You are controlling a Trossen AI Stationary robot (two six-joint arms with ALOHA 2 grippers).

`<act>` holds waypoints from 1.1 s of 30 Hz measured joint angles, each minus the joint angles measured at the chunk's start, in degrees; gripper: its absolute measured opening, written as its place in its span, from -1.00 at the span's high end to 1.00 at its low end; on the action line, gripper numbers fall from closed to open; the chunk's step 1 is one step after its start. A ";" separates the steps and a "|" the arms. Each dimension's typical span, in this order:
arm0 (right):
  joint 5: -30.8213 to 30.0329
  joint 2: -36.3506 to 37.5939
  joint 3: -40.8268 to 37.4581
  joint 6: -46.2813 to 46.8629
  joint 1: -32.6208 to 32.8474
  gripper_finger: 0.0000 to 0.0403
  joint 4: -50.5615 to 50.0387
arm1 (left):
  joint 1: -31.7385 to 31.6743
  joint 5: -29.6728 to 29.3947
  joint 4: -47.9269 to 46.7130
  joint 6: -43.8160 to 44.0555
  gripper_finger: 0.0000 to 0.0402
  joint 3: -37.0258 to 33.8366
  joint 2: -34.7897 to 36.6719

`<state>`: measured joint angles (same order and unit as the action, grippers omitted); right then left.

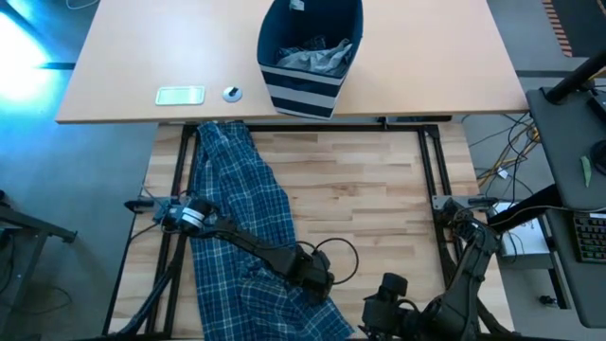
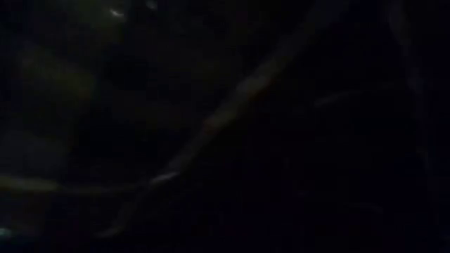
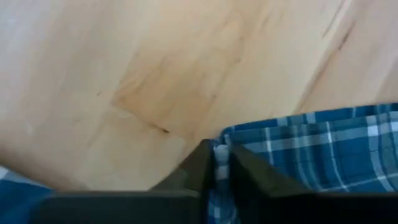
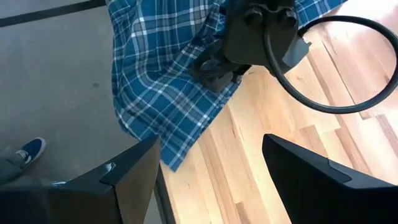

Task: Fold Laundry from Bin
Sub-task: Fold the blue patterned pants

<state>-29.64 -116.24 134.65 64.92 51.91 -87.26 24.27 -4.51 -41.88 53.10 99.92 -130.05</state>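
The plaid trousers (image 1: 232, 213) lie spread down the left of the wooden table (image 1: 369, 189); the left gripper (image 3: 221, 163), near centre, pinches their edge, jaws narrow on cloth; this looks like the spreading-out step. The right gripper (image 4: 208, 155) waits at the near right, jaws wide; the bin (image 1: 310, 57) with grey laundry (image 1: 312, 55) stands far centre; next, probably pull the edge flat.

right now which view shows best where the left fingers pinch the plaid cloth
The left wrist view: its fingers close on the plaid cloth edge. The right wrist view shows that gripper from outside, the high view only from far above, and the low view is dark.
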 joint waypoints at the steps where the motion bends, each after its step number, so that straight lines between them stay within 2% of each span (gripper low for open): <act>1: -0.05 0.09 0.00 0.31 -0.03 -0.37 0.00 | 0.02 0.48 -0.70 -0.09 0.95 0.52 0.11; 5: -0.38 0.75 0.00 1.55 -0.08 -0.35 -0.06 | 3.17 0.54 -8.96 -1.02 0.98 5.85 2.12; 8: -0.42 1.07 0.00 1.80 -0.08 -0.33 -0.04 | 7.76 -2.47 -17.22 -0.74 0.99 12.70 5.79; 11: -0.45 1.07 0.00 2.01 -0.25 -0.31 -0.02 | 12.92 -6.15 -25.41 2.51 0.99 20.49 7.58; 17: -0.55 1.07 0.00 2.05 -1.54 -0.29 -0.01 | 26.14 -13.27 -34.53 11.32 1.00 35.27 9.25; 22: -0.47 1.07 0.00 2.01 -3.03 -0.30 0.01 | 37.96 -18.62 -25.44 17.76 1.00 32.33 11.86; 26: -0.52 1.07 0.00 2.12 -3.89 -0.29 0.14 | 45.12 -25.33 -20.33 17.98 1.00 32.11 10.77; 33: -1.39 1.07 0.00 3.98 -5.56 -0.29 1.65 | 46.71 -26.21 -6.97 11.08 1.00 31.59 4.89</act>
<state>-31.03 -115.18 134.65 68.90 46.35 -85.62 70.98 -30.72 -48.85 64.18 131.50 -125.16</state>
